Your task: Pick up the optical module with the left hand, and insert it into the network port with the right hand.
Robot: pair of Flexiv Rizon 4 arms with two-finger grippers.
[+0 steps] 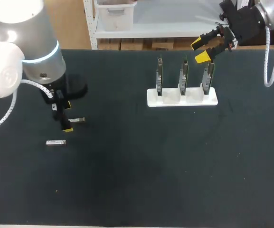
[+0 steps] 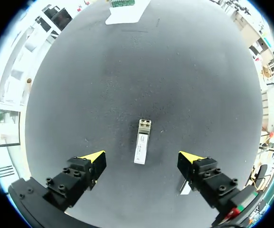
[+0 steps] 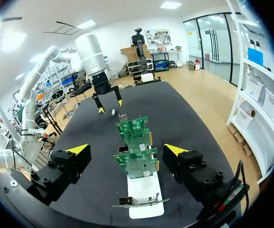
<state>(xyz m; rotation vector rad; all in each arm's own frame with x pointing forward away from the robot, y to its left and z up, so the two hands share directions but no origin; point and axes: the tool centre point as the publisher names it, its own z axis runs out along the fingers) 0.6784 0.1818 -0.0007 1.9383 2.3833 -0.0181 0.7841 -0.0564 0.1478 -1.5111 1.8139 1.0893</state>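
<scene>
- The left end effector (image 2: pixel 142 159), released, straddles the optical module (image 2: pixel 143 138); pickup not yet made.
- The right end effector (image 1: pixel 201 50), released, hangs above the circuit boards (image 1: pixel 183 76) at 2 o'clock on the desk (image 1: pixel 174 166); insertion pending.

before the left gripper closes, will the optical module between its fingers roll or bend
Probably stiff: the optical module looks like a slim metal bar. Unlikely to roll: it lies flat-sided on the table. Its smooth casing might slip.

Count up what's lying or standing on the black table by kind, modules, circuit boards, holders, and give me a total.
Optical modules: 2
Circuit boards: 3
White holder: 1
Total: 6
</scene>
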